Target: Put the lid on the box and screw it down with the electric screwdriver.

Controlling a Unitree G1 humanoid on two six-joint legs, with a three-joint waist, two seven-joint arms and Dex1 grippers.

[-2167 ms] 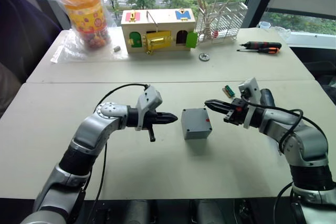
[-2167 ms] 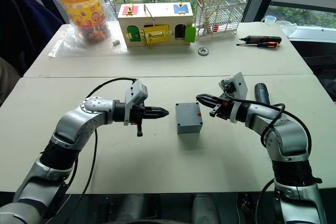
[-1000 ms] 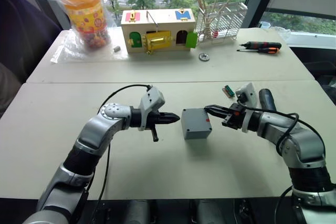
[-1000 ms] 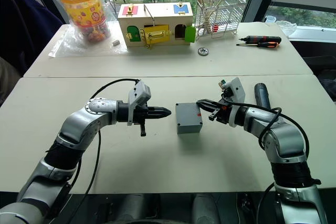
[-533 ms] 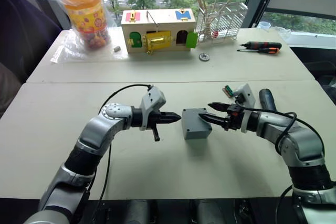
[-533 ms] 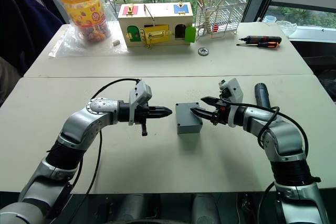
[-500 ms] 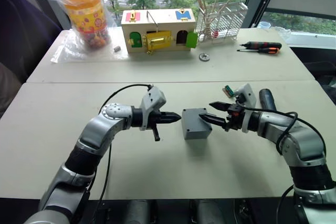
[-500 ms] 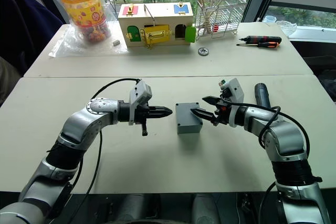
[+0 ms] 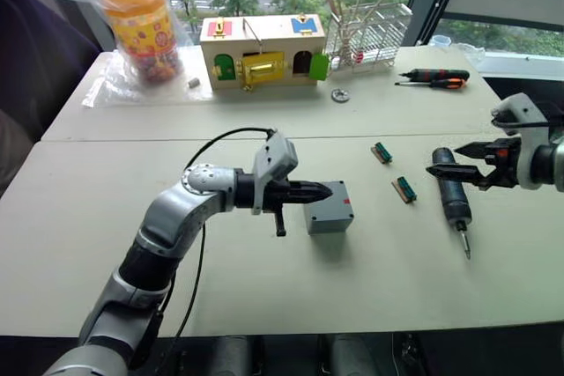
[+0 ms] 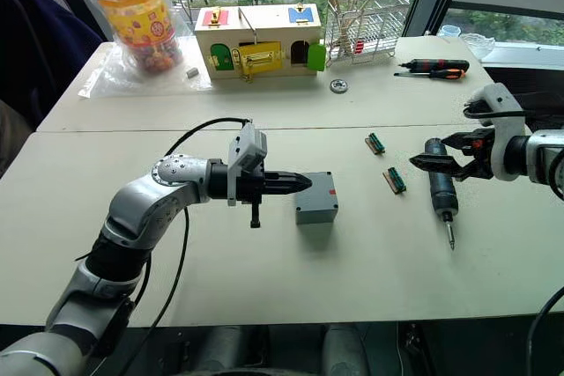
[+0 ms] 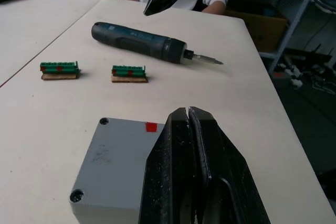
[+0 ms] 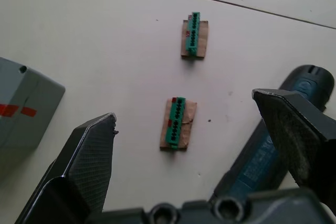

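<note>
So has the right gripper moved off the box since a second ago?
Yes. The right gripper has pulled away from the box, past the green connector strips, to above the electric screwdriver, open.

Lid [image 9: 325,195] atop box [image 9: 330,216] mid-table; two connector strips [image 9: 404,188], then electric screwdriver [image 9: 451,195], to its right.

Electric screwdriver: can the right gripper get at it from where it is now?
Probably yes. The right gripper hangs open beside the electric screwdriver's rear end, and the tool lies bare on the table. The nearest green connector strip lies apart from it, and the left gripper is over at the box.
</note>
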